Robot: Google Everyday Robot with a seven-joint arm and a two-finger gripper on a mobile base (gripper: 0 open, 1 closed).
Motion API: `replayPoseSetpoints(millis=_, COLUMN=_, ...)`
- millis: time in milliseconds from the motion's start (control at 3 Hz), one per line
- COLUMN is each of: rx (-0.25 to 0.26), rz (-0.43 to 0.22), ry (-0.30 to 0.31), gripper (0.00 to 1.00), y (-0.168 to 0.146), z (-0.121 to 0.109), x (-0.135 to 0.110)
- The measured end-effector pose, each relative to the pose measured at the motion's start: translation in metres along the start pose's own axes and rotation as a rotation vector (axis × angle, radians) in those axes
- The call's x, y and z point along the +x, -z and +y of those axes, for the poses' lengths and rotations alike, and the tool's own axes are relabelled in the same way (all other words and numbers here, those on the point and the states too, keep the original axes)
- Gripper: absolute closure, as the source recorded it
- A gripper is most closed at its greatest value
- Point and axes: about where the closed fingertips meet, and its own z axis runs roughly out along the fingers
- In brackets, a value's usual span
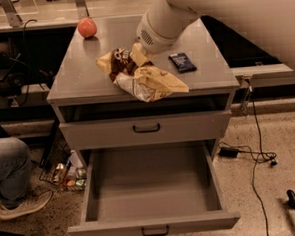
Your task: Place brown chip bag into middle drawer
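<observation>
Camera view puts the brown chip bag in the air above the cabinet top, near its front edge, with the gripper holding its dark printed end. I judge this the carrying step: next I move the bag clear and lower it into the open middle drawer.

Dim, warm light is cast from above. The cabinet top is lit most evenly, and a soft sheen is seen on the arm at 1 o'clock. The gripper, just above centre on the bag, is shaded by the wrist. Deep shadow is thrown under the top's lip. The open drawer at 6 o'clock is dulled, and the background at 9 and 3 o'clock is left dark.
</observation>
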Motion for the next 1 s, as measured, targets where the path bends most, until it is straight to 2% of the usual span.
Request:
replayPoseSetpoints(millis=333, rx=-0.001, rz=0.0, ry=0.001, gripper=1.0, y=0.0, z=0.001, x=-0.001)
replayPoseSetpoints(millis=667, rx=-0.046, rz=0.004, ry=0.055, gripper=1.0, y=-0.002, z=0.01, x=0.004)
replayPoseSetpoints(millis=1000, rx=-0.143, rz=0.002, ry=0.168, gripper=1.0, y=0.016, z=0.049, x=0.033)
